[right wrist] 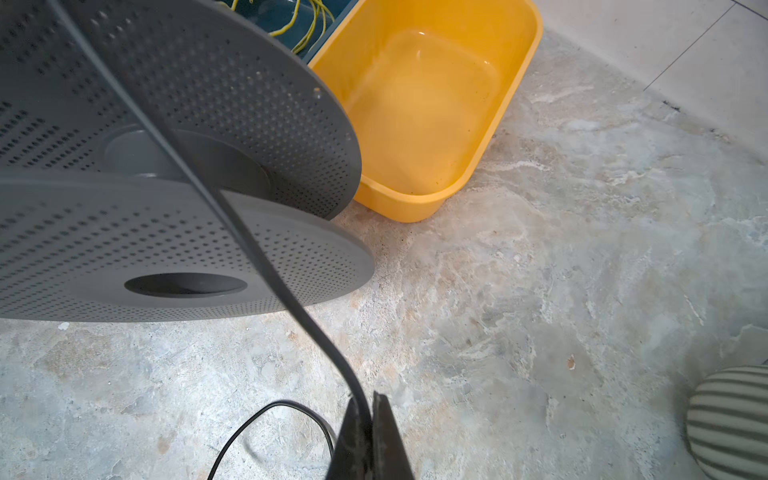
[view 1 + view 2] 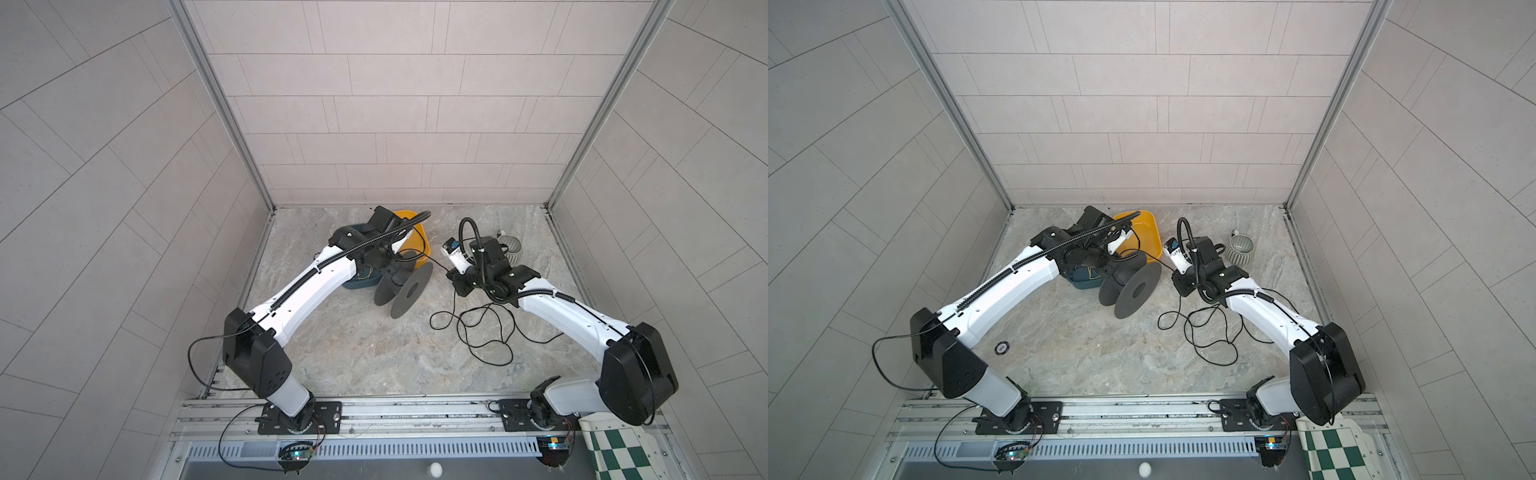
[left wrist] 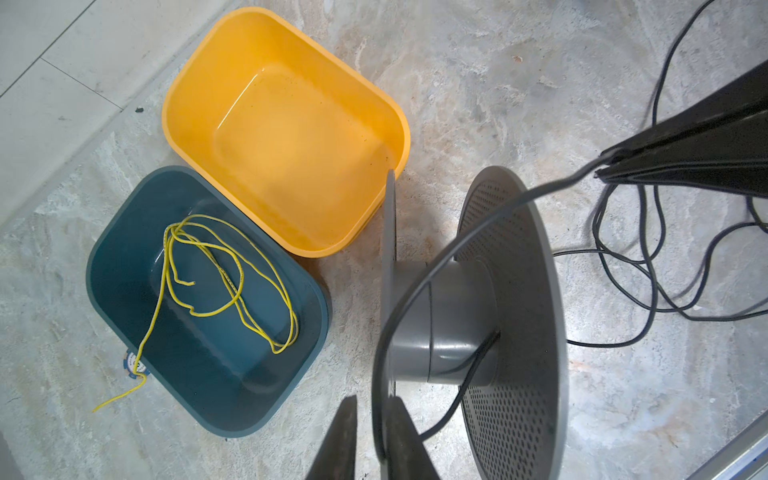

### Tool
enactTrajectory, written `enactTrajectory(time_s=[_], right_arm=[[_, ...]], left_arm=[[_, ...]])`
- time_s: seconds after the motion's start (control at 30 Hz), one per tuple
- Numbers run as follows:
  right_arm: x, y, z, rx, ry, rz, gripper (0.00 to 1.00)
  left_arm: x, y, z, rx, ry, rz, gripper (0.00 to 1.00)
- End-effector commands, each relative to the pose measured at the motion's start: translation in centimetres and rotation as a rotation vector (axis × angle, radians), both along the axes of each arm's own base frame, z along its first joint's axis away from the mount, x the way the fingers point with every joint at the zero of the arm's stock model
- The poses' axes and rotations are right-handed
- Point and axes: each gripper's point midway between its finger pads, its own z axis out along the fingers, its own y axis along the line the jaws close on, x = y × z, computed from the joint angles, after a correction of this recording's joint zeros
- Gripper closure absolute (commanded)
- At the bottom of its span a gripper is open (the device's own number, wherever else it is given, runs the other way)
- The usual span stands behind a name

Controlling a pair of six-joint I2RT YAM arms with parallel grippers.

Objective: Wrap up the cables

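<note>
On the marbled tabletop (image 2: 353, 357) a teal bin (image 3: 116, 257) holds a tangled yellow cord (image 3: 168, 270), with a yellow bin (image 3: 195, 95) just beside it. Next to both, a grey spool (image 3: 453, 316) stands on its flange rims. The left gripper (image 3: 372, 399) is over it, jaws narrow with the black cable (image 1: 266, 266) between them — pinched or not, I cannot tell. The cable loops about the hub and runs to the right gripper (image 1: 368, 399), clamped on it — the rest lies in loose loops near a ribbed cup (image 2: 1241, 251).

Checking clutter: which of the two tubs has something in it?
The dark teal tub: a loose yellow cord lies coiled inside, one end over the rim. The yellow tub is empty.
</note>
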Motion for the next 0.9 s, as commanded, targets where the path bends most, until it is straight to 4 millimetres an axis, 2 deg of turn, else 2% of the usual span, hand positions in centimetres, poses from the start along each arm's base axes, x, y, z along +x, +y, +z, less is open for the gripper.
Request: enactTrajectory(time_s=[0.0, 0.33, 0.53, 0.57, 0.67, 0.7, 0.87], right_arm=[[0.1, 0.0, 0.9, 0.024, -0.028, -0.005, 1.0], [-0.2, 0.5, 2.0, 0.066, -0.047, 0.014, 1.0], [-0.5, 1.0, 1.8, 0.07, -0.042, 0.029, 1.0], [-0.5, 1.1, 1.9, 0.074, -0.045, 0.032, 1.0], [-0.5, 1.3, 1.9, 0.076, -0.043, 0.036, 1.0], [-0.5, 1.4, 1.9, 0.078, -0.041, 0.041, 1.0], [-0.6, 1.5, 2.1, 0.081, -0.047, 0.049, 1.0]], left_arm=[[-0.5, 0.7, 2.0, 0.009, -0.041, 0.005, 0.8], [-1.7, 0.8, 4.8, 0.035, -0.08, -0.024, 0.89], [-2.7, 0.8, 4.4, 0.083, -0.068, -0.036, 0.92], [-2.6, 0.8, 4.1, 0.086, -0.067, -0.029, 0.9], [-2.2, 0.7, 3.5, 0.09, -0.069, -0.022, 0.56], [-2.0, 0.8, 3.5, 0.091, -0.078, -0.012, 0.51], [-0.4, 0.1, 3.7, 0.057, -0.141, 0.005, 0.47]])
